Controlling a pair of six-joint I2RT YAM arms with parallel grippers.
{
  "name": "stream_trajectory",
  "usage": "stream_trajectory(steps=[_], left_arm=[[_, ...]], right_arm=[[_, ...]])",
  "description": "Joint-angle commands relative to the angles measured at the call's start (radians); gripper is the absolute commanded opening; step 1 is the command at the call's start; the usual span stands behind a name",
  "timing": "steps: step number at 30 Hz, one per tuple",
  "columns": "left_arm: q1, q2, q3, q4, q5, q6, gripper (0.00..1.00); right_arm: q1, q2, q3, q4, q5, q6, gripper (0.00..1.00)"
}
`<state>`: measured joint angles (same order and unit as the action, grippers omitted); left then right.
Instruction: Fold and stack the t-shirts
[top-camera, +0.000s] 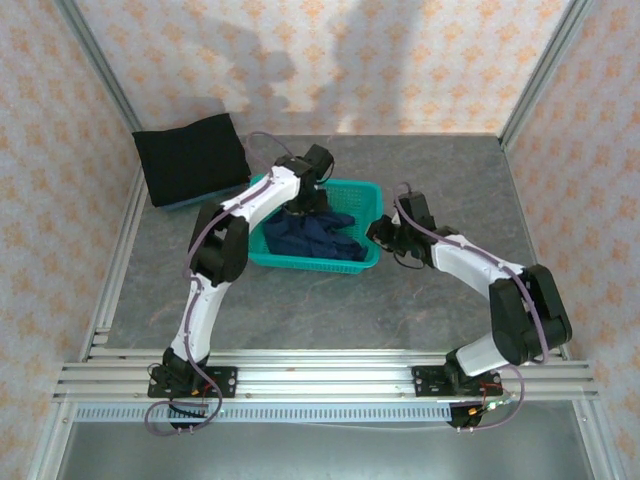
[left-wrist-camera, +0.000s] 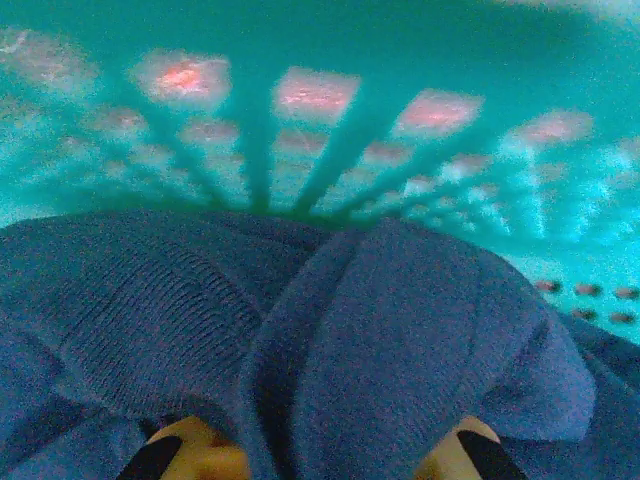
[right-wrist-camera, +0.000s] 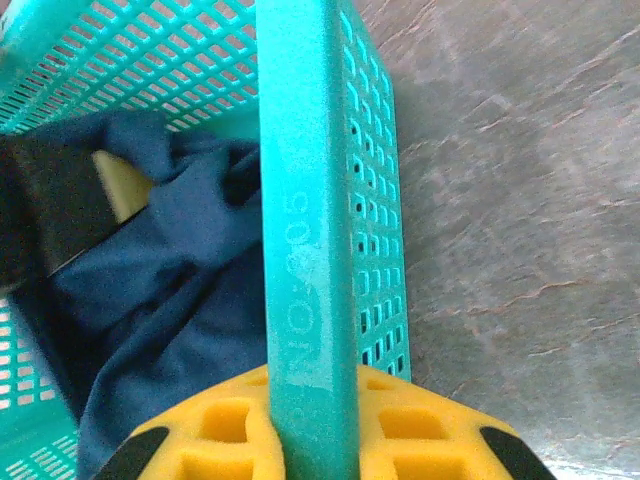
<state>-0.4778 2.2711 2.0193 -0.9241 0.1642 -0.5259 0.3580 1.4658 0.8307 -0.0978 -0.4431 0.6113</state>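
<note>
Halfway, I judge: black t-shirt (top-camera: 190, 158) lies folded on worktop (top-camera: 300, 310), navy t-shirt (left-wrist-camera: 380, 330) sits crumpled in teal basket (right-wrist-camera: 300, 200) (left claw (left-wrist-camera: 320, 458) pinched on it, right claw (right-wrist-camera: 310, 440) clamping the rim), not yet stacked.

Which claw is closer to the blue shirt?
Left. The left claw is pinching the blue shirt inside the basket; the right claw clamps the basket's right rim, beside the shirt.

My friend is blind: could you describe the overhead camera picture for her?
A robot's left gripper pinches a crumpled navy t-shirt inside a teal basket on a grey table, while its right gripper holds the basket's right rim. A folded black t-shirt lies far left.
</note>
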Motion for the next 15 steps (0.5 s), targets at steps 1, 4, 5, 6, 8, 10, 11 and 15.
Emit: stream_trajectory(steps=[1, 4, 5, 6, 8, 10, 11, 15], left_arm=[[0.01, -0.255, 0.136, 0.006, 0.036, 0.014, 0.0], [0.015, -0.383, 0.249, -0.004, 0.023, 0.033, 0.0], [0.016, -0.422, 0.285, -0.005, 0.022, 0.037, 0.0], [0.015, -0.452, 0.313, -0.003, 0.021, 0.038, 0.0], [0.016, -0.509, 0.35, 0.0, 0.028, 0.037, 0.0], [0.016, -0.566, 0.356, 0.001, 0.028, 0.032, 0.0], [0.016, -0.584, 0.355, -0.006, 0.028, 0.032, 0.0], [0.015, -0.627, 0.286, -0.046, 0.048, 0.031, 0.0]], right_arm=[[-0.084, -0.034, -0.009, -0.045, 0.164, 0.155, 0.0], [-0.153, -0.06, -0.031, -0.026, 0.216, 0.217, 0.0], [-0.171, -0.065, -0.035, -0.02, 0.234, 0.227, 0.01], [-0.187, -0.067, -0.034, -0.019, 0.252, 0.235, 0.01], [-0.221, -0.065, -0.026, -0.026, 0.281, 0.249, 0.02], [-0.255, -0.054, -0.012, -0.054, 0.337, 0.268, 0.02], [-0.272, -0.05, -0.009, -0.065, 0.361, 0.281, 0.01], [-0.349, -0.029, -0.015, -0.049, 0.426, 0.374, 0.0]])
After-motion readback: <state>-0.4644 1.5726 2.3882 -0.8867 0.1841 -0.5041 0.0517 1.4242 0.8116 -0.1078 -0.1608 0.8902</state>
